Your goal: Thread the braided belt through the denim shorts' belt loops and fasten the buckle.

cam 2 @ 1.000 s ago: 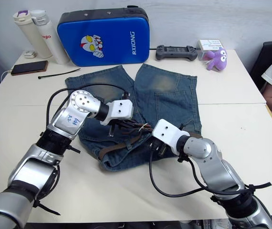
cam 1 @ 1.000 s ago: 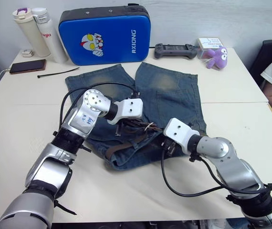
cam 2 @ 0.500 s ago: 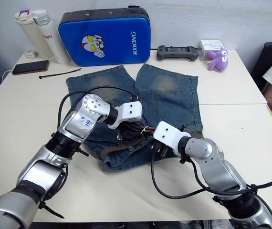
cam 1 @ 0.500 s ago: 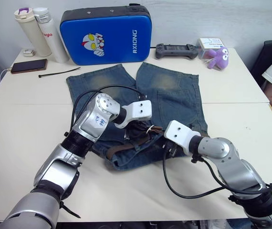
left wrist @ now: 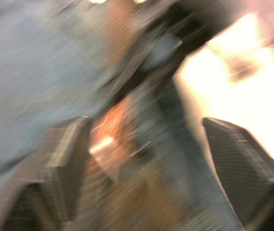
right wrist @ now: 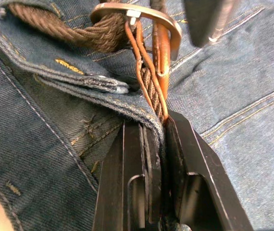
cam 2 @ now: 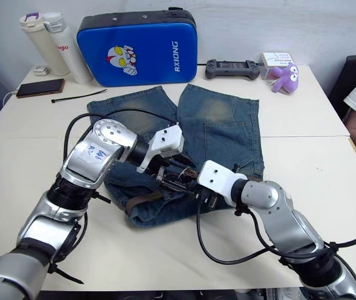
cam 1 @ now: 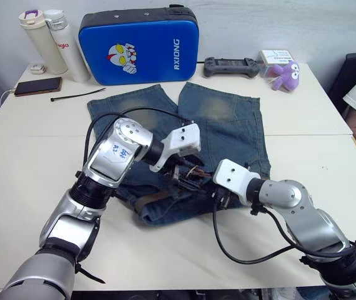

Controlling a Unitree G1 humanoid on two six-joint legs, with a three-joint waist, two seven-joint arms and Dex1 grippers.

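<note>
My left tool (left wrist: 142, 159) has swung toward 3 o'clock, released, over the buckle (right wrist: 142, 19). My right tool (right wrist: 156, 139) stays clenched on the belt (right wrist: 151, 91) and shorts (cam 1: 228, 125), so fastening looks close

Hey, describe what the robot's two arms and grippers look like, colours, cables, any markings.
Both arms are silver metal with black joint rings and loose black cables. Each ends in a white wrist housing. The left gripper and right gripper have black fingers. The left arm carries a white label with blue handwriting.
</note>
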